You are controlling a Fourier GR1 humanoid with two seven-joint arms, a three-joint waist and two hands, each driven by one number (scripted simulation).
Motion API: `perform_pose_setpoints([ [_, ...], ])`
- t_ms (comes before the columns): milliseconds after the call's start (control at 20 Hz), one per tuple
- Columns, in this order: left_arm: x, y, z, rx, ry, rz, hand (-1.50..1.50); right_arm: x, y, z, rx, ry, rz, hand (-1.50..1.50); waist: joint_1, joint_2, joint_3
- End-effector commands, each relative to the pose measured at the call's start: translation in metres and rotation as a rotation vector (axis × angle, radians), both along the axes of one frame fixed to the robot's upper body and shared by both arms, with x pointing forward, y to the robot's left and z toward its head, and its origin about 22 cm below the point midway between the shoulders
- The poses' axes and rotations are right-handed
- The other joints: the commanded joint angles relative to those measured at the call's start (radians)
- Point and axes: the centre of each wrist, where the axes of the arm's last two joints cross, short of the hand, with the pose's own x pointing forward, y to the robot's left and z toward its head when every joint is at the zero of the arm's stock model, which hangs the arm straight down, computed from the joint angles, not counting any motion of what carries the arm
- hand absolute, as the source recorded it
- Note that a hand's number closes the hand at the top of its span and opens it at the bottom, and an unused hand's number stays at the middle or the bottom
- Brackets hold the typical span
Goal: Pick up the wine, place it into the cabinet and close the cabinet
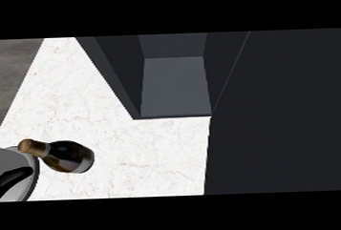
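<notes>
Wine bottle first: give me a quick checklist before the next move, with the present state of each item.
1. Dark glass wine bottle with gold foil neck located: ok, on the white marble counter, lower left, not yet in the cabinet.
2. Bottle held: cannot tell; a black forearm lies just below its neck, and no fingers show.
3. Dark grey cabinet open: ok, its grey interior is exposed.
4. Cabinet interior free: ok, nothing visible inside.
5. Path from bottle to opening: ok, bare counter between them.
6. Right hand position: cannot tell, out of view.
</notes>
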Motion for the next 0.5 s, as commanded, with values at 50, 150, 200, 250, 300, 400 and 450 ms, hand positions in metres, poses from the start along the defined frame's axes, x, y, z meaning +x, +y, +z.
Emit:
perform_pose_setpoints([
  [50,0.004,0.005,-0.035,-0.023,0.015,-0.014,-1.50,-0.050,-0.022,0.035,0.026,-0.085,0.005,-1.50,-0.005,0.001,0.000],
  [150,0.009,0.014,-0.050,-0.011,0.038,-0.018,-1.50,-0.046,-0.023,0.033,0.021,-0.101,-0.005,-1.50,-0.007,0.002,0.000],
  [200,0.000,0.019,-0.048,-0.022,0.046,-0.009,-1.50,-0.054,-0.017,0.030,0.048,-0.078,0.014,-1.50,-0.005,-0.001,0.000],
  [250,0.009,0.016,-0.058,-0.024,0.056,-0.009,-1.50,-0.054,-0.023,0.032,0.025,-0.081,0.000,-1.50,-0.011,0.001,0.001],
  [300,0.025,0.024,-0.061,-0.012,0.036,0.000,-1.50,-0.042,-0.017,0.027,0.020,-0.082,-0.005,-1.50,-0.006,0.003,0.000],
  [400,0.022,0.015,-0.060,-0.005,0.041,-0.006,-1.50,-0.043,-0.019,0.034,0.050,-0.099,-0.005,-1.50,-0.002,0.003,0.000],
  [450,0.014,0.028,-0.074,-0.002,0.054,0.011,-1.50,-0.056,-0.019,0.032,0.036,-0.089,0.017,-1.50,-0.011,0.000,0.000],
])
